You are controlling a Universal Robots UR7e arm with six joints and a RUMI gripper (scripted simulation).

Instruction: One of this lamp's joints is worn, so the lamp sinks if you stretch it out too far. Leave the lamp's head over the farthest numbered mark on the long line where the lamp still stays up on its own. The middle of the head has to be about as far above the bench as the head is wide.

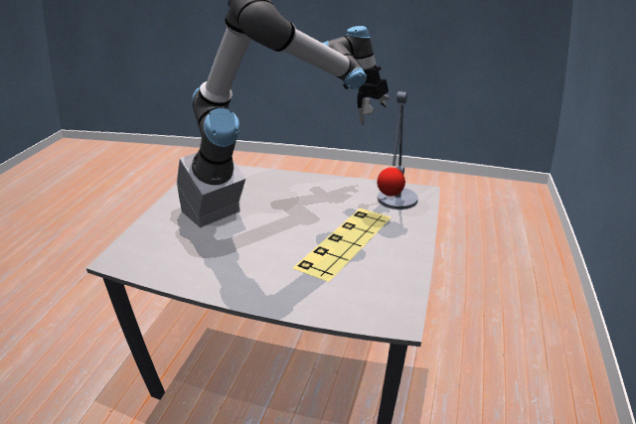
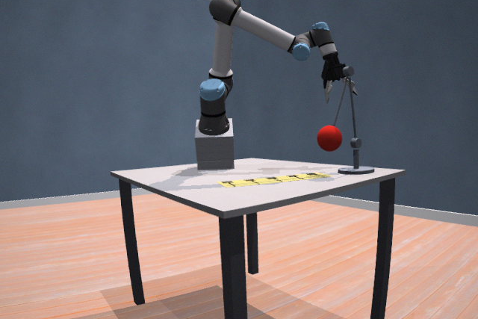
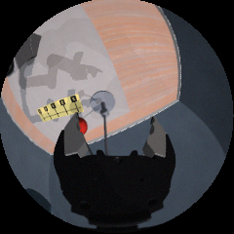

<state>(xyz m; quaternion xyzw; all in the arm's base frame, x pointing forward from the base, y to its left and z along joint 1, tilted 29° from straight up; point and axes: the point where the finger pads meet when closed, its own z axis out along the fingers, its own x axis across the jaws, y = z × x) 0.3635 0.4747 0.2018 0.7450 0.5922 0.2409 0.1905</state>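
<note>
The lamp's red ball head [image 1: 391,182] [image 2: 328,137] [image 3: 84,126] hangs on the forearm rod, folded back near the post. Its middle is more than one head-width above the bench, near the strip's lamp-side end. The exact mark under it cannot be told. The round grey base [image 1: 385,199] [image 2: 364,171] [image 3: 111,98] stands at the bench's far right. The elbow joint [image 1: 401,96] [image 2: 348,71] is high above it. The yellow strip [image 1: 310,272] [image 2: 246,183] has several numbered marks along a long line; its digits are unreadable. My gripper [image 1: 373,113] [image 2: 341,97] [image 3: 115,114] is open and empty, beside the elbow.
The bench top [image 1: 380,306] [image 2: 216,201] carries the arm's grey pedestal [image 1: 221,204] [image 2: 214,151] at the left. The upper rods stand close to the gripper's fingers. The bench's right edge is close to the lamp base. Arm shadows cross the bench.
</note>
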